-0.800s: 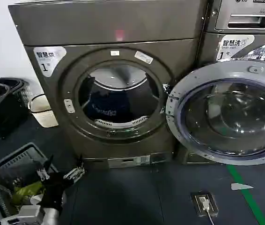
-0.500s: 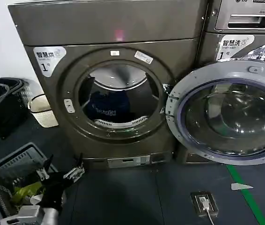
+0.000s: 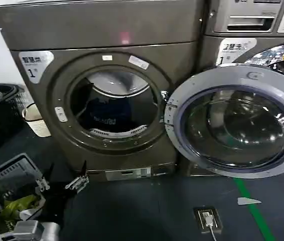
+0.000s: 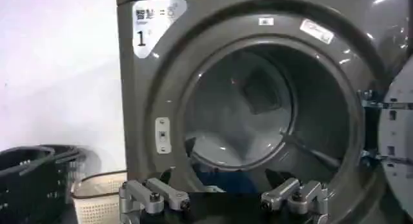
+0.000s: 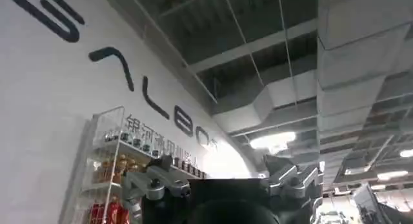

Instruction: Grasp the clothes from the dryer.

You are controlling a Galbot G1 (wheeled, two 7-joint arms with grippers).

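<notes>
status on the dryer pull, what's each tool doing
Left tool open, low by the basket, short of the dryer. Right tool open, aimed at the ceiling. Door swung wide, dark clothes in the drum, nothing blocking.

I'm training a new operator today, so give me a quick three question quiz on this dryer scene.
1. True or false: the dryer's door is shut.
2. What dark item lies inside the drum?
3. The left gripper is: A) inside the drum, B) low, in front of the dryer, C) on the door.

Key: 1 false, it is swung open to the right. 2 dark blue clothes. 3 B, fingers apart.
</notes>
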